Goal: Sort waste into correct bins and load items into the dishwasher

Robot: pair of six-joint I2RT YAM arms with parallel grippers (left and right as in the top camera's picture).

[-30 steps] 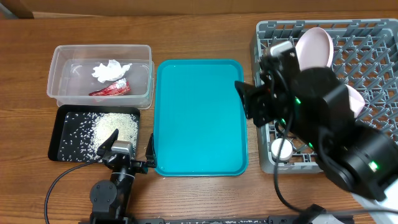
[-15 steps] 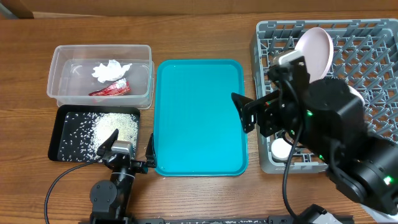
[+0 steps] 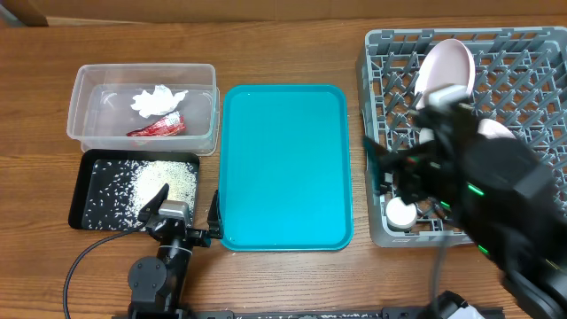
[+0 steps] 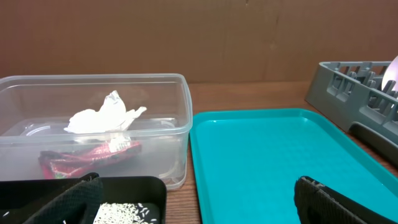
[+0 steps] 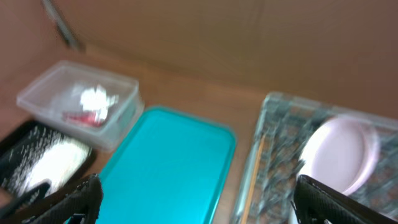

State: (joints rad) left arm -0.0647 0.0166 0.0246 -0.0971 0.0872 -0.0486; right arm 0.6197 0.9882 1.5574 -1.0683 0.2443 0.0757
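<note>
The clear tub (image 3: 89,75) holds the white tissue (image 3: 158,99) and the red wrapper (image 3: 158,127). The black tray (image 3: 81,208) in front of it holds the rice (image 3: 164,182). My left gripper (image 3: 184,213) rests open and empty at the table's front, between the black tray and the teal tray; in its wrist view (image 4: 196,208) the fingers stand wide apart. My right gripper (image 3: 385,173) is blurred above the grey rack's (image 3: 532,53) left side, open and empty (image 5: 199,211). A pink plate (image 3: 447,64) stands in the rack, a small cup (image 3: 400,213) sits at its front left, and a chopstick (image 5: 252,180) lies along its left edge.
The large teal tray (image 3: 283,168) lies bare between the bins and the rack. My right arm's black body (image 3: 505,204) covers the rack's front half. A cable (image 3: 84,266) runs from the left arm's base.
My right arm has moved right and toward the front, off the teal tray's edge and over the rack. The left arm and the bins have not moved.
</note>
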